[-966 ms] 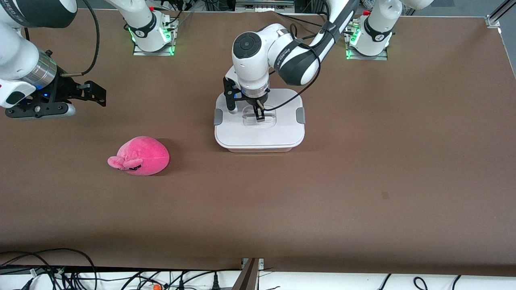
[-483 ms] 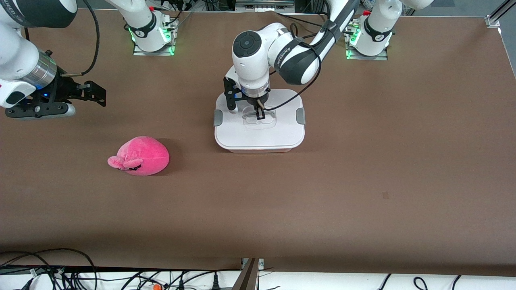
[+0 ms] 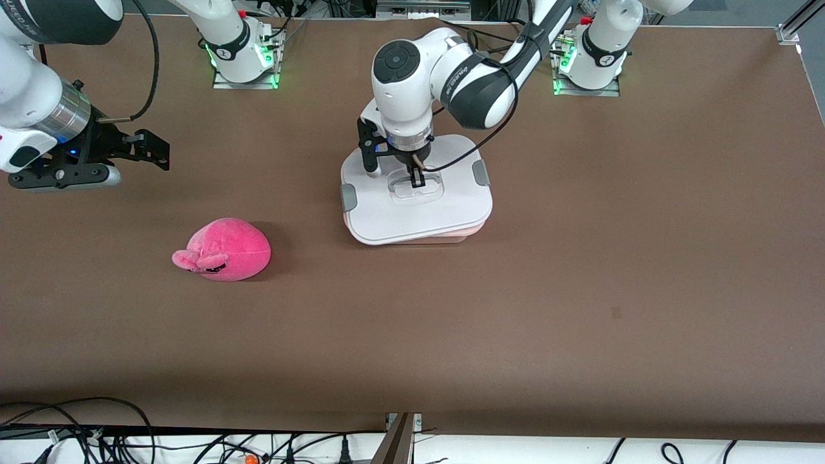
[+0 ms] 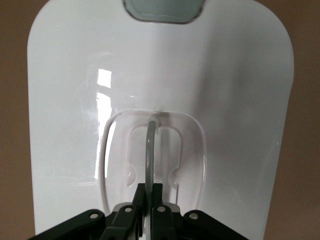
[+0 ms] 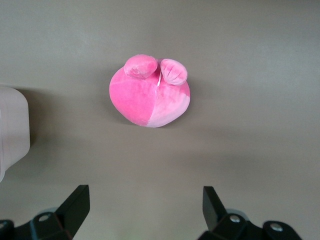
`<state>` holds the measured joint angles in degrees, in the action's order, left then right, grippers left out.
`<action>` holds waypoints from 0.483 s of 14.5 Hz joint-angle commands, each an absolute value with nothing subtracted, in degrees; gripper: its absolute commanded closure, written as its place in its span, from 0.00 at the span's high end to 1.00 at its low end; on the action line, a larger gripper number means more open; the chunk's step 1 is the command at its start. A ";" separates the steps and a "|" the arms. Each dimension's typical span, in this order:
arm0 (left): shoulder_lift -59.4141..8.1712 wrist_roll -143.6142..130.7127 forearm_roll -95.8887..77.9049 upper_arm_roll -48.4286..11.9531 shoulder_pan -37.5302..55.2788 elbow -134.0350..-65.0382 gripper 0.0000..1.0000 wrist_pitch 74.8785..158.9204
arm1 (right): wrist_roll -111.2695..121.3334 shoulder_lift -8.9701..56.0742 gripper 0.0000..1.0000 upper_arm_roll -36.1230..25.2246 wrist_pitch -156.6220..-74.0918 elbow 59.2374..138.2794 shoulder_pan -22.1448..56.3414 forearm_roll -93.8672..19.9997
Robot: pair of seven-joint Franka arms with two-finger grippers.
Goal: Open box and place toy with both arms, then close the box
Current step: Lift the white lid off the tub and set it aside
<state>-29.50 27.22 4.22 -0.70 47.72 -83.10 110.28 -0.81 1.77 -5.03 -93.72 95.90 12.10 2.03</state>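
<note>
The left gripper pinches the lid handle. The right gripper waits wide open, the toy near it.

One box (one lid), one toy, two arms.

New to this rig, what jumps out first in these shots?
The left gripper is shut on the clear handle of the white lid, which sits skewed over the pinkish box at mid-table. The hot-pink toy lies alone toward the right arm's end, below the open right gripper, which waits.
</note>
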 commanded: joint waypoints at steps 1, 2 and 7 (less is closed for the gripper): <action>-27.78 27.16 4.66 -0.44 46.24 -79.56 0.00 103.04 | -0.09 2.02 1.00 -5.10 -92.72 94.92 11.87 1.14; -26.82 27.07 4.66 -0.70 44.93 -78.76 0.00 101.18 | -0.09 2.02 1.00 -5.01 -92.72 94.92 11.87 1.14; -21.63 34.68 2.29 -0.70 34.65 -78.58 0.00 94.75 | -0.09 2.02 1.00 -5.01 -92.72 94.92 11.87 1.14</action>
